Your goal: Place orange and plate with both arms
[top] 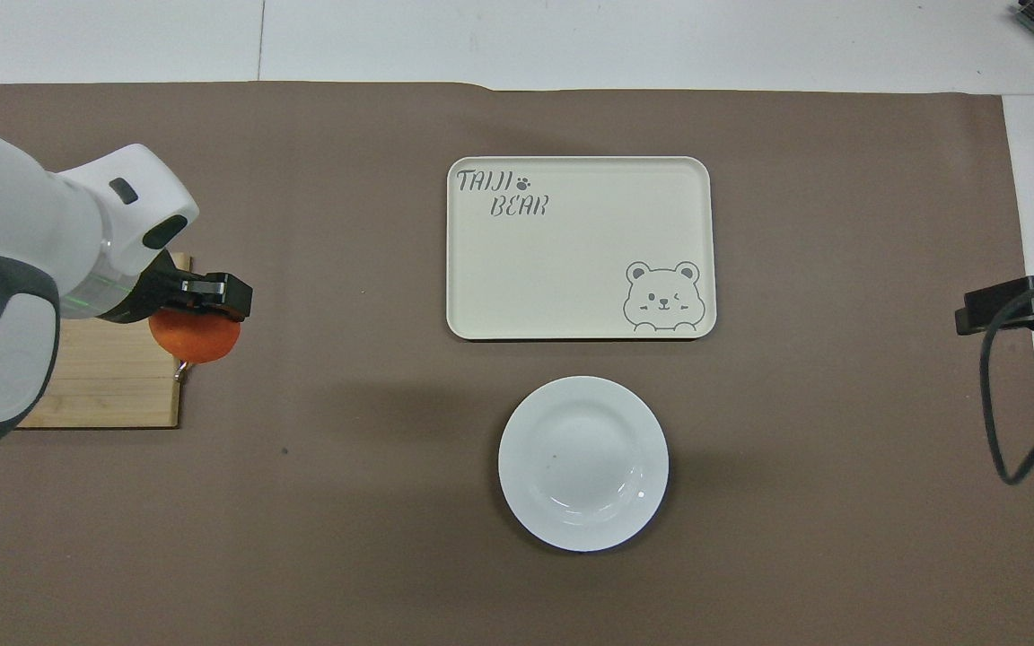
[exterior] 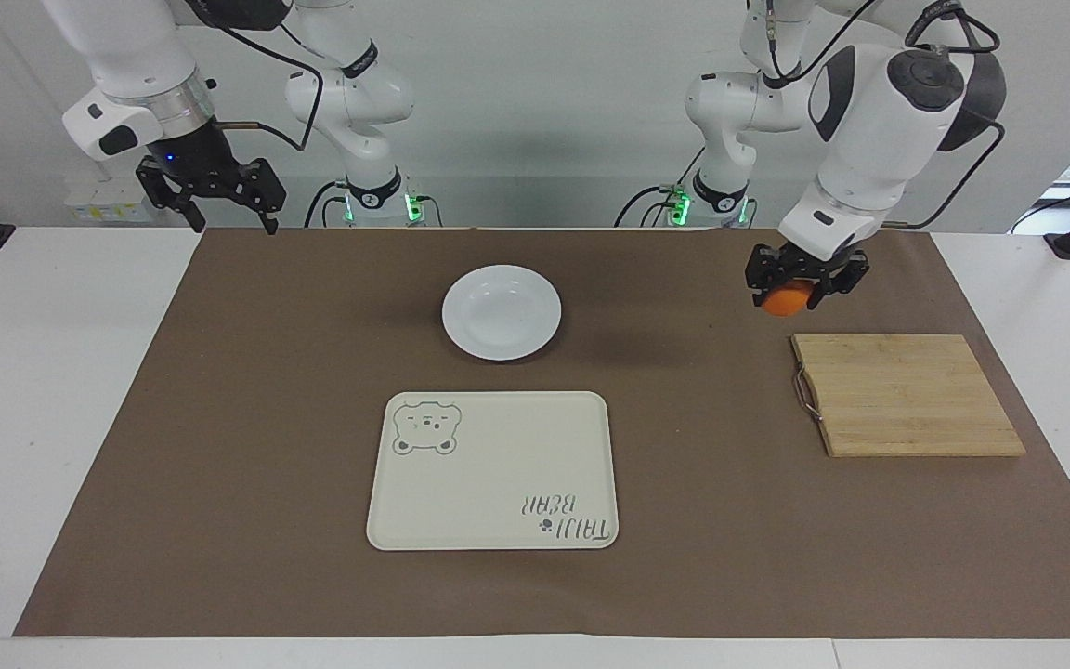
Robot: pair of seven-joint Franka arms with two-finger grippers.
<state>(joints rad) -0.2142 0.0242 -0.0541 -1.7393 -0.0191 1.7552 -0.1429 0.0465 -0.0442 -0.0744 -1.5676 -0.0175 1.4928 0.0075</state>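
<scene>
My left gripper (exterior: pixel 788 290) is shut on the orange (exterior: pixel 786 301) and holds it in the air over the brown mat, at the edge of the wooden board toward the plate; it also shows in the overhead view (top: pixel 198 316), with the orange (top: pixel 194 336) under it. The white plate (exterior: pixel 502 311) sits on the mat at mid-table, nearer to the robots than the bear tray; it also shows in the overhead view (top: pixel 582 462). My right gripper (exterior: pixel 216 197) is open and waits in the air over the corner of the mat at the right arm's end.
A cream bear tray (exterior: pixel 492 470) lies farther from the robots than the plate. A wooden cutting board (exterior: pixel 905 394) with a metal handle lies at the left arm's end. A brown mat (exterior: pixel 247 390) covers the table.
</scene>
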